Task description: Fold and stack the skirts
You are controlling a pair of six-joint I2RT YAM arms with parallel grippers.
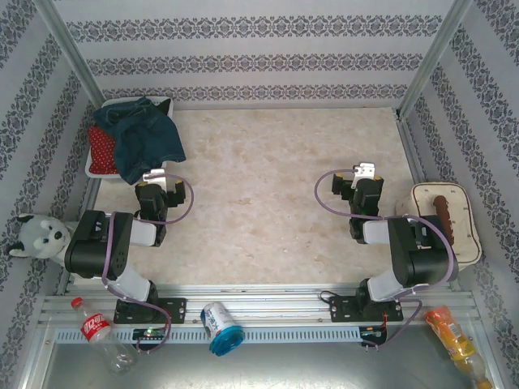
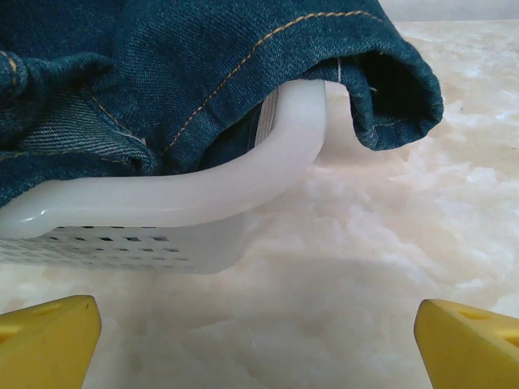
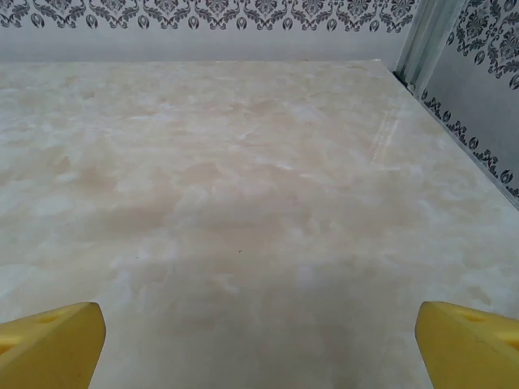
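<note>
The skirts sit heaped in the white mesh basket [image 1: 94, 168] at the far left of the counter [image 1: 268, 186]. A blue denim skirt [image 1: 146, 134] lies on top and spills over the rim, with a red polka-dot skirt [image 1: 100, 146] under it. I judge the denim soft but weighty, and its stitched hem the firmest place to pinch. That hem hangs just ahead of my left claw [image 2: 258, 344], which is spread wide and empty. My right claw [image 3: 259, 344] is spread too, over the counter well to the right. Whatever lies beneath the denim is only partly hidden from me.
</note>
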